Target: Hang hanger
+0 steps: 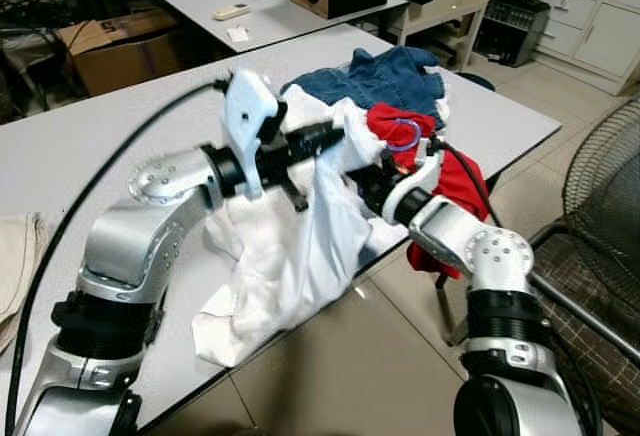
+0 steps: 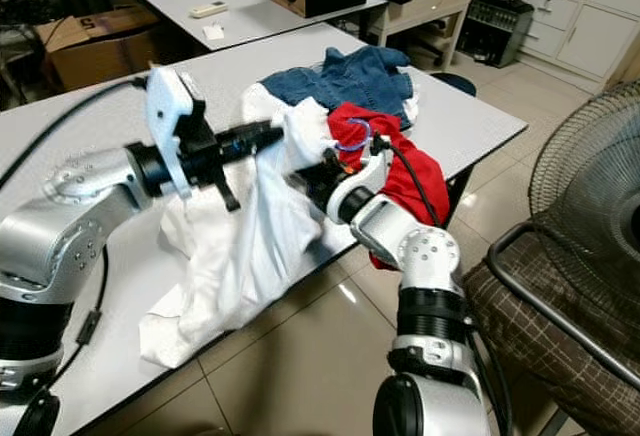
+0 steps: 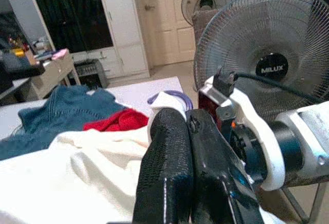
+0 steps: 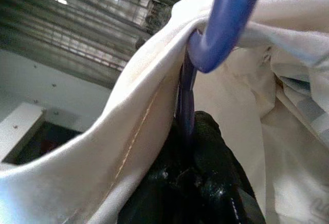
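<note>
White cloth is the big thing in the left eye view: a white shirt [image 1: 290, 256] hangs off the edge of the grey table [image 1: 90, 146], with a blue denim piece [image 1: 385, 76] and a red garment [image 1: 440, 181] behind it. The left claw [image 1: 325, 139] is pinched shut on the top of the white shirt and holds it up. The right claw [image 1: 365, 178] pokes into the cloth from the other side, right below the purple hanger [image 1: 403, 136], whose hook peeks out by the red garment. In the right eye view the same things show, and a bit of the shirt droops past the table edge, so it could slide to the floor if the left claw slips. In the left wrist view the two black fingers [image 3: 169, 178] are pressed tight together on the white shirt, and a standing fan [image 3: 267, 49] is close behind, so a wide swing could bump it. In the right wrist view the purple hanger runs down between the black fingers [image 4: 205, 183], which are closed on it, with the shirt collar wrapped around it. I think the hanger could snag in the collar or twist in the grip, because so much cloth is bunched around it.
</note>
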`<state>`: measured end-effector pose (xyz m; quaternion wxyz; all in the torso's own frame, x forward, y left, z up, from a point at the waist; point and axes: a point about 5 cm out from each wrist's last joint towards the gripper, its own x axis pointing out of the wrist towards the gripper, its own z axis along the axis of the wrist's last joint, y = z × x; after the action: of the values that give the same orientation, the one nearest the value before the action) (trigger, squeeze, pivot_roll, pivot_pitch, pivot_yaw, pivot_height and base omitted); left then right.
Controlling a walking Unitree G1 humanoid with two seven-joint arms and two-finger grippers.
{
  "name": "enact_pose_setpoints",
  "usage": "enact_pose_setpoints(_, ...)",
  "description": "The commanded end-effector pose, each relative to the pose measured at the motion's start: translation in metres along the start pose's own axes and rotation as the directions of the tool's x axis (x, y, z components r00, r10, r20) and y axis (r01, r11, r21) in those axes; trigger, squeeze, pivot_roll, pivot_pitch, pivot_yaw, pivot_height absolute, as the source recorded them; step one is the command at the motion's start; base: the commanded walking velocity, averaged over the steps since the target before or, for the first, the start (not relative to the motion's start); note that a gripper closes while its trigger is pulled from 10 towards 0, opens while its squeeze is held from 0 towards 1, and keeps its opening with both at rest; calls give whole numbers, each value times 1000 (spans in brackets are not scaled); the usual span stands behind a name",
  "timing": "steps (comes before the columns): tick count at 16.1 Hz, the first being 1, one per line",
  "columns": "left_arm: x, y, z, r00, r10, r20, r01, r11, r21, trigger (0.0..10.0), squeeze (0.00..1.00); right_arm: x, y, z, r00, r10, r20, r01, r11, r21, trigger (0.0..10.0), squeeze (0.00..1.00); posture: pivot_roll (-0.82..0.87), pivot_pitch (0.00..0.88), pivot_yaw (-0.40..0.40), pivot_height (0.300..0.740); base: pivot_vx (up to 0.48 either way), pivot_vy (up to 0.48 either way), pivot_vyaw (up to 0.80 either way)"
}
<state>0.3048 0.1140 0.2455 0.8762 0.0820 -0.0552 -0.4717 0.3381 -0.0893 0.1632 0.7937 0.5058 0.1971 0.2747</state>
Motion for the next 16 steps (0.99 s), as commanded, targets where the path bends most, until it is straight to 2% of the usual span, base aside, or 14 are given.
enact_pose_setpoints(1, 0, 2, 4, 1000, 8, -3, -8, 1000, 7, 10000, 1000, -1, 8, 0, 999, 28, -21, -29, 999, -33, 10000, 0, -8, 0, 31, 740, 0, 0, 0)
enact_pose_setpoints(4, 0, -1, 9, 999, -42, 29, 43, 998, -34, 10000, 1000, -3, 8, 2, 1000, 18, -9, -18, 1000, -21, 10000, 0, -9, 0, 36, 740, 0, 0, 0)
enact_pose_setpoints(6, -1, -10, 17, 989, -127, 73, 133, 988, -73, 10000, 1000, -5, 3, 9, 999, 2, 37, -4, 999, 43, 10000, 0, -6, 0, 38, 740, 0, 0, 0)
enact_pose_setpoints(7, -1, -12, 18, 986, -145, 78, 151, 985, -81, 10000, 1000, -5, 2, 10, 999, -1, 41, -1, 999, 48, 10000, 0, -6, 0, 38, 740, 0, 0, 0)
enact_pose_setpoints(10, -3, -17, 26, 974, -193, 119, 207, 972, -115, 10000, 1000, -8, 0, 10, 999, -25, 20, 25, 1000, 1, 10000, 0, -6, 0, 42, 740, 0, 0, 0)
enact_pose_setpoints(11, -4, -16, 27, 974, -194, 120, 208, 971, -115, 10000, 1000, -10, -2, 10, 999, -44, 3, 44, 998, -41, 10000, 0, -6, 0, 42, 740, 0, 0, 0)
enact_pose_setpoints(12, -11, -6, 26, 985, -145, 95, 154, 984, -94, 10000, 1000, -16, -6, 8, 992, -108, -61, 91, 968, -235, 10000, 0, -7, 0, 44, 740, 0, 0, 0)
enact_pose_setpoints(13, -19, 6, 24, 995, -72, 64, 76, 994, -72, 10000, 1000, -23, -7, 5, 981, -152, -119, 92, 910, -405, 10000, 0, -9, 0, 45, 740, 0, 0, 0)
enact_pose_setpoints(14, -28, 20, 21, 999, 20, 35, -19, 999, -49, 10000, 1000, -31, -3, 6, 975, -153, -163, 51, 861, -507, 10000, 0, -9, 0, 45, 740, 0, 0, 0)
enact_pose_setpoints(15, -36, 32, 21, 994, 109, 26, -108, 994, -26, 10000, 294, -38, 3, 11, 975, -127, -182, 3, 827, -563, 10000, 0, -10, 0, 43, 740, 0, 0, 0)
enact_pose_setpoints(16, -44, 45, 25, 979, 201, 40, -201, 980, 2, 10000, 0, -46, 10, 17, 975, -91, -204, -60, 771, -634, 10000, 0, -10, 0, 42, 740, 0, 0, 0)
